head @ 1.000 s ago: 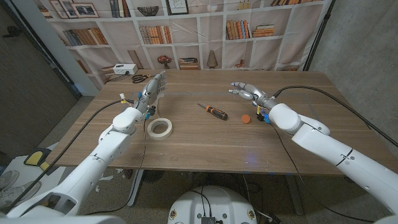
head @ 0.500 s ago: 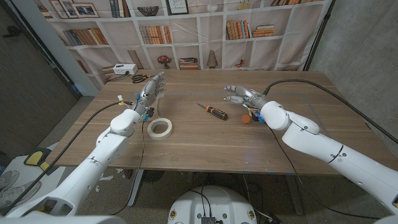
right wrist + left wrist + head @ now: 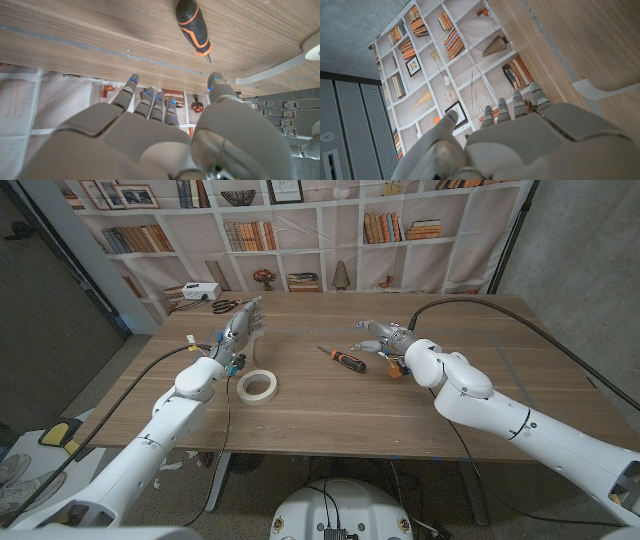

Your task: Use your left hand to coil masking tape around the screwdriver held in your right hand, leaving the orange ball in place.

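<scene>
The right hand (image 3: 382,335) hovers with fingers (image 3: 150,102) spread and empty just beside the black-and-orange screwdriver (image 3: 343,358), which lies on the wooden tabletop (image 3: 330,405); the orange ball (image 3: 397,370) sits beside the wrist, while the left hand (image 3: 243,322), open, holds nothing near the masking tape (image 3: 257,386)

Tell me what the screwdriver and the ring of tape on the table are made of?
The screwdriver looks like a thin metal shaft, grey and dull, with a black and orange handle, probably plastic or rubber; its matte look leaves that open. The masking tape looks like cream paper wound in a ring, not shiny. Both lie on the wooden table, which shows grain.
</scene>
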